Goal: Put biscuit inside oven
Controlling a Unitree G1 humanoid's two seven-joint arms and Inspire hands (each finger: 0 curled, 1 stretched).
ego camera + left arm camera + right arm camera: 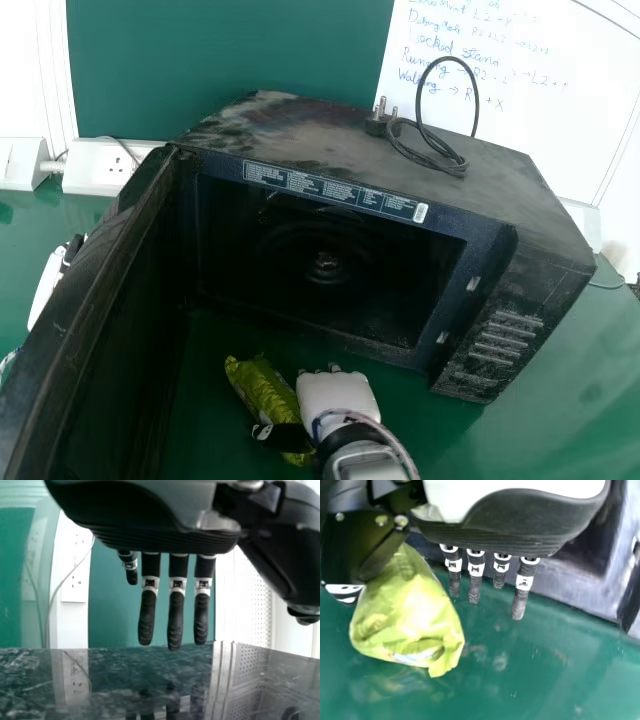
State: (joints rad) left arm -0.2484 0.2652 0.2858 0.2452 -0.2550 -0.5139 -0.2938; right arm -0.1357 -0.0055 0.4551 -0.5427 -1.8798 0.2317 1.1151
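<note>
The right robot hand (338, 396), bottom centre, has straight fingers, its thumb across the crinkled, glossy yellow-green biscuit packet (262, 395); I cannot tell whether it grips. The packet is outside the dusty microwave oven (500, 190), between hand and swung-open door (85, 300). A printed label (335, 191) edges the cavity's top. Far left, beyond the door, the left robot hand (46, 286) is open.

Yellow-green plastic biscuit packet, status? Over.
Right hand open beside packet. Left hand open beyond swung-open black door. Packet outside boxy black oven; nothing visibly blocking entry.
</note>
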